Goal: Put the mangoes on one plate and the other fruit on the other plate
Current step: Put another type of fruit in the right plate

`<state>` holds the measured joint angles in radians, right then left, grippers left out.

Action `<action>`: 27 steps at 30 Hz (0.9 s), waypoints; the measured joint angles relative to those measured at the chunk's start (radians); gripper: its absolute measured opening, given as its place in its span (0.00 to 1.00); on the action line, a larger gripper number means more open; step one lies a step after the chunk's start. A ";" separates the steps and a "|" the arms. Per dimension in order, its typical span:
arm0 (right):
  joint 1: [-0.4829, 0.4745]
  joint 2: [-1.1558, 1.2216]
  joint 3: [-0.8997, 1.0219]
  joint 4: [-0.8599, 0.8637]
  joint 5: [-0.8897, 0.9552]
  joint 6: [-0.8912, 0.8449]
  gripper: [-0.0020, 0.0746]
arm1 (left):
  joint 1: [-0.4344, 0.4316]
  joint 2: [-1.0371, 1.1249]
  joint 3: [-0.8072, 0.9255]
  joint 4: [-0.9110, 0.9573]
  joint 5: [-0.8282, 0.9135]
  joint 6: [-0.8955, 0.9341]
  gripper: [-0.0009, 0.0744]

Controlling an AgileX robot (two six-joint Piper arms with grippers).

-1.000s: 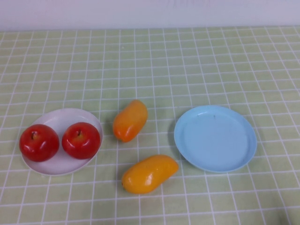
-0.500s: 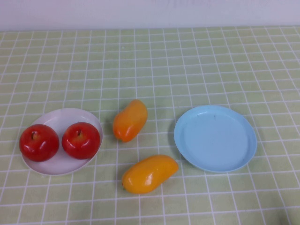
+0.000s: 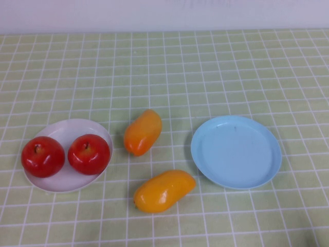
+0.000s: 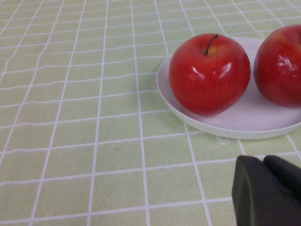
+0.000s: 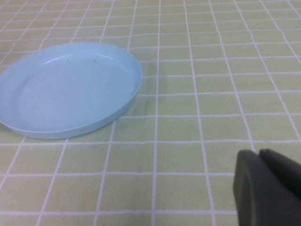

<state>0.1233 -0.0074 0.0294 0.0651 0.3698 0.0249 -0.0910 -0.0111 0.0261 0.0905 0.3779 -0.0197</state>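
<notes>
Two red apples (image 3: 43, 156) (image 3: 89, 154) rest side by side on the white plate (image 3: 69, 128) at the left. Two orange-yellow mangoes lie on the cloth between the plates, one (image 3: 143, 132) farther back and one (image 3: 164, 191) nearer the front. The light blue plate (image 3: 236, 151) at the right holds nothing. My left gripper (image 4: 264, 162) is shut and holds nothing; it hovers near the white plate (image 4: 244, 125), beside an apple (image 4: 209, 73). My right gripper (image 5: 258, 157) is shut too, with nothing in it, over the cloth near the blue plate (image 5: 70, 89). Neither arm shows in the high view.
A green cloth with a white grid (image 3: 205, 72) covers the table. A pale wall (image 3: 164, 13) runs along the far edge.
</notes>
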 joint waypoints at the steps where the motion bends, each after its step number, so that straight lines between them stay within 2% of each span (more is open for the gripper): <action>1: 0.000 0.000 0.000 0.000 0.000 0.000 0.01 | 0.000 0.000 0.000 0.000 0.000 0.000 0.02; 5: 0.000 0.000 0.000 0.000 -0.009 0.000 0.01 | 0.000 0.000 0.000 0.000 0.000 0.000 0.02; 8: 0.000 0.000 0.002 0.031 -0.086 0.014 0.01 | 0.000 0.000 0.000 0.000 0.000 0.000 0.02; 14: 0.000 0.000 0.002 0.367 -0.343 0.067 0.01 | 0.000 0.000 0.000 0.000 0.000 0.000 0.02; 18: 0.000 0.000 0.002 0.466 -0.443 0.076 0.01 | 0.000 0.000 0.000 0.000 0.000 0.000 0.02; 21: 0.000 0.000 -0.023 0.503 -0.356 0.078 0.01 | 0.000 0.000 0.000 0.003 0.000 0.000 0.02; 27: 0.000 0.211 -0.291 0.509 0.046 -0.007 0.01 | 0.000 0.000 0.000 0.004 0.000 0.000 0.02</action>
<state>0.1233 0.2036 -0.2616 0.5742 0.4154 0.0178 -0.0910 -0.0111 0.0261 0.0946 0.3779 -0.0197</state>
